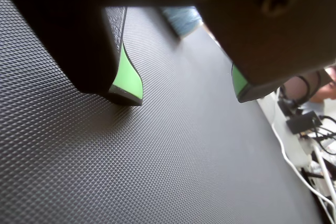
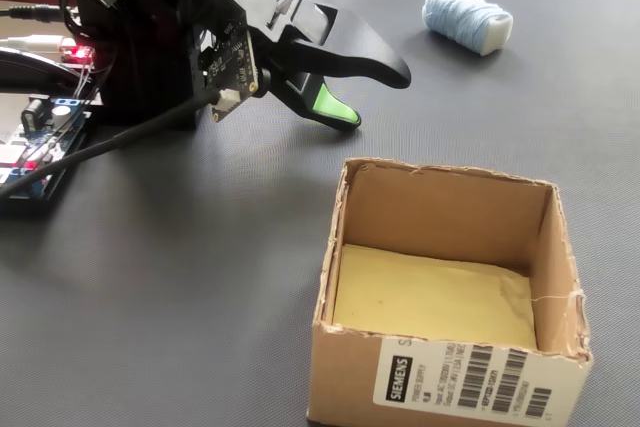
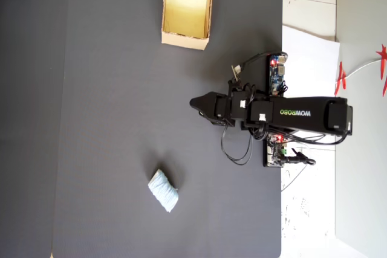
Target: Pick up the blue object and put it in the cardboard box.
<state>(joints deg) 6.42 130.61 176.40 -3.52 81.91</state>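
Pincer [image 1: 184, 95] released and empty above the dark surface [image 2: 200, 277], blue object [image 2: 467, 19] far right in the fixed view, cardboard box [image 2: 440, 387] near.

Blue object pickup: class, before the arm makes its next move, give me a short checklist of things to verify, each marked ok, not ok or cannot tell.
1. Gripper open: ok, the green-lined jaws stand apart in the wrist view.
2. Gripper empty: ok, only dark mat shows between the jaws.
3. Blue object free to grasp: ok, it lies alone on the mat.
4. Gripper over the blue object: not ok, it is well apart from it in the overhead view.
5. Cardboard box open and empty: ok.
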